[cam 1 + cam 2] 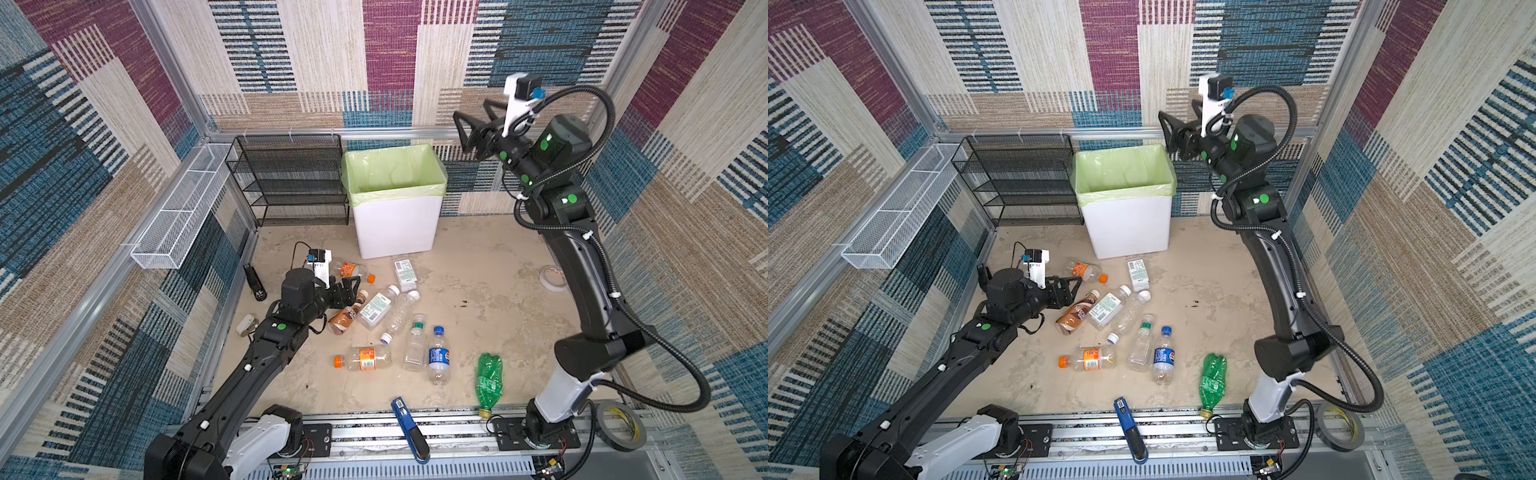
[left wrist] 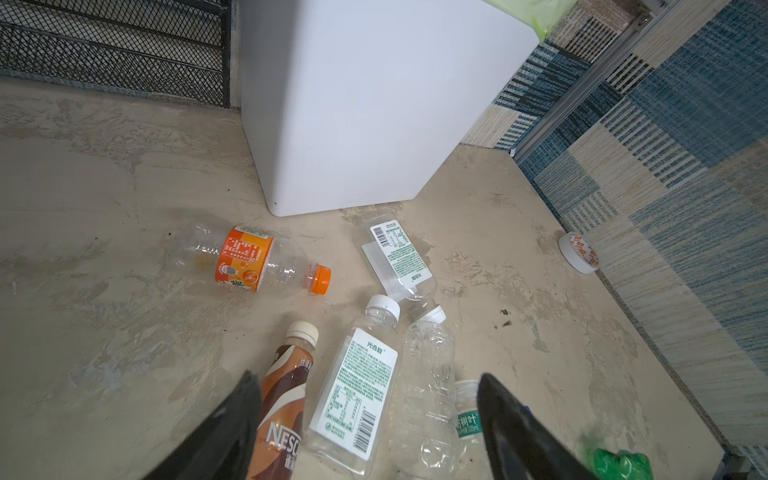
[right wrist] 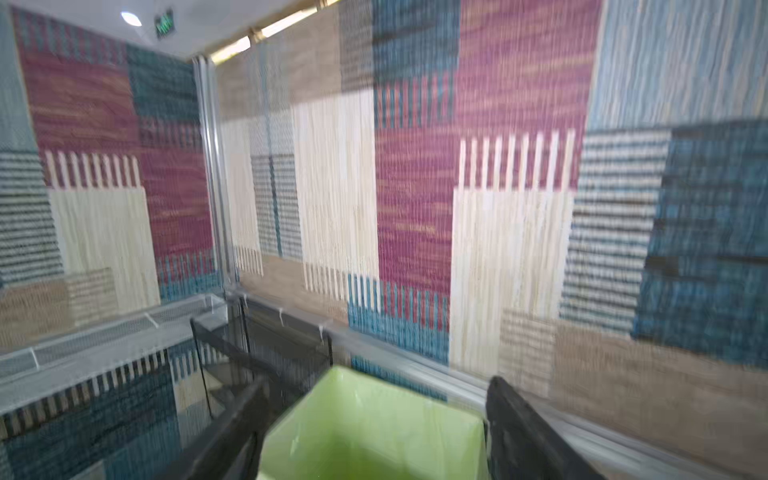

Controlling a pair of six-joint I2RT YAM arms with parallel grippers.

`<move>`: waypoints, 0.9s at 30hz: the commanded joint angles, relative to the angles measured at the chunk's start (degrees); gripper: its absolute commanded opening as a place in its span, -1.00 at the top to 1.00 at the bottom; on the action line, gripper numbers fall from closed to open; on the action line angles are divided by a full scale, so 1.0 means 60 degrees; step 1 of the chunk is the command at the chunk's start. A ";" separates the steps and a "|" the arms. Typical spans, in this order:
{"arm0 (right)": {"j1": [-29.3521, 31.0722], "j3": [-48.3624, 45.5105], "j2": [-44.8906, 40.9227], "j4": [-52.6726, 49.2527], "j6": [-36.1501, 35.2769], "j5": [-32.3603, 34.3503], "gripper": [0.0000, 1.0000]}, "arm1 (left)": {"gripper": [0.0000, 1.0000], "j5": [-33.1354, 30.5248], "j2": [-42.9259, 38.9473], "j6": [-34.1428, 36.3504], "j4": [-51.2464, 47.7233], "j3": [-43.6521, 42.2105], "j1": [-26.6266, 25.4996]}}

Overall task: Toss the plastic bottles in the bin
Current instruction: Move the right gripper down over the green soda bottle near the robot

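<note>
Left arm: black moulded shell, white casing on the lowest link, small white clips along the side.
Right arm: same black shell, white lowest link, bulky rounded joint housings.
Markings: round green stickers on the joints of both.
Cables: black corrugated hose clipped along the right side; thin black wire at the left wrist.
Wrist cameras: black box on a white bracket, blue plug.
Left gripper, right gripper: black, skeletal triangular fingers.
Bases: black plates, visible screws.

Parted left hand over brown bottle, white bin beyond.
</note>
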 commanded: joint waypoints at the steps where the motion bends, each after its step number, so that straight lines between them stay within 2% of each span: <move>1: -0.0020 -0.3113 -0.1982 -0.0190 0.0209 0.1710 -0.64 | -0.65 -0.0064 -0.0027 0.0253 0.0225 0.0052 -0.0008; 2: -0.0020 -0.3342 -0.2598 -0.0482 0.0591 0.2048 -0.64 | -0.65 -0.0114 0.0014 0.0311 0.0020 0.0172 -0.0010; 3: -0.0020 -0.4648 -0.3114 -0.0908 0.1047 0.2366 -0.63 | -0.65 -0.0163 0.0056 0.0370 -0.0220 0.0318 -0.0006; 5: -0.0020 -0.6030 -0.4042 -0.2096 0.2121 0.2660 -0.63 | -0.65 -0.0212 0.0198 0.0466 -0.0604 0.0592 -0.0010; 10: -0.0020 -0.8566 -0.5786 -0.6027 0.4549 0.2373 -0.70 | -0.65 0.0003 0.0604 0.0444 -0.0899 0.0887 -0.0007; 13: -0.0005 -0.9925 -0.7060 -0.7401 0.5579 0.1566 -0.68 | -0.65 0.0146 0.0770 0.0253 -0.0636 0.0762 -0.0010; 17: 0.0032 -1.1565 -0.8099 -0.8364 0.6342 0.0768 -0.68 | -0.66 0.0340 0.0870 -0.0022 -0.0255 0.0523 0.0004; 19: 0.0197 -1.1701 -0.8517 -0.8494 0.6582 0.0861 -0.70 | -0.67 0.0385 0.0821 -0.0081 -0.0227 0.0441 0.0012; 27: 0.0617 -1.1699 -0.7779 -0.8565 0.6350 0.0830 -0.79 | -0.70 0.0258 0.0621 -0.0059 -0.0253 0.0373 0.0021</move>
